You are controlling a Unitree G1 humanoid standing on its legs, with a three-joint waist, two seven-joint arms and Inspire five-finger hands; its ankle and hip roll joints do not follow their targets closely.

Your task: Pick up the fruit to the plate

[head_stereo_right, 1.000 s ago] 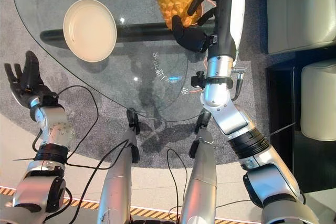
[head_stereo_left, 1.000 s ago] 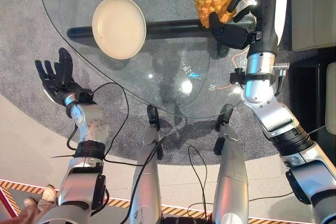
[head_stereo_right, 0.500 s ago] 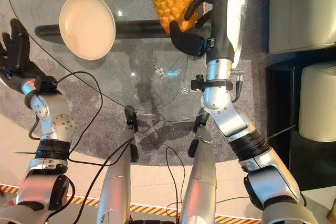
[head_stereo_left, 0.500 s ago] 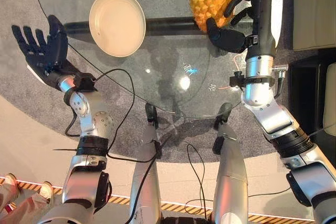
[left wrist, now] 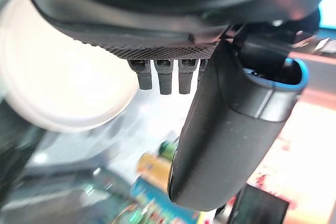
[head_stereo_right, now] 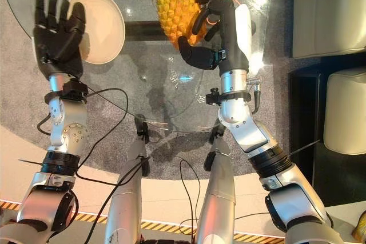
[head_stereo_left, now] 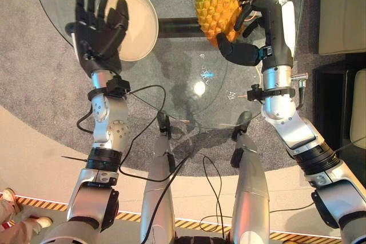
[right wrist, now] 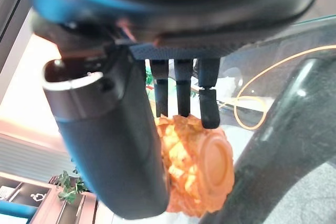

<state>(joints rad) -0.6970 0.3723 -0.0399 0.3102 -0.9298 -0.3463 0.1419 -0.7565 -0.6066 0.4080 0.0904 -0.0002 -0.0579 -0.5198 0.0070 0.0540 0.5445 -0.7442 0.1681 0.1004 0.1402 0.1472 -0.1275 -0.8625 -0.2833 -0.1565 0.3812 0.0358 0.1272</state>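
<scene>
A yellow pineapple [head_stereo_left: 214,5] with a green crown is held over the round glass table [head_stereo_left: 189,95], right of the cream plate [head_stereo_left: 143,21]. My right hand [head_stereo_left: 251,32] is shut on the pineapple, with fingers curled over its right side and the thumb under it; the right wrist view shows the pineapple's base [right wrist: 202,171] between thumb and fingers. My left hand [head_stereo_left: 97,27] is open with fingers spread, raised over the left part of the plate [head_stereo_right: 106,24] and covering some of it. In the left wrist view the plate [left wrist: 58,82] lies past the straight fingers [left wrist: 160,77].
A dark bar [head_stereo_left: 171,27] runs under the glass behind the plate. Pale sofa cushions [head_stereo_right: 329,10] stand at the right. Grey carpet [head_stereo_left: 34,84] surrounds the table. A person's shoe [head_stereo_left: 31,221] shows at the lower left.
My left hand has moved level from the table's left edge to over the plate. My right hand has carried the pineapple leftward, toward the plate, so its crown now shows.
</scene>
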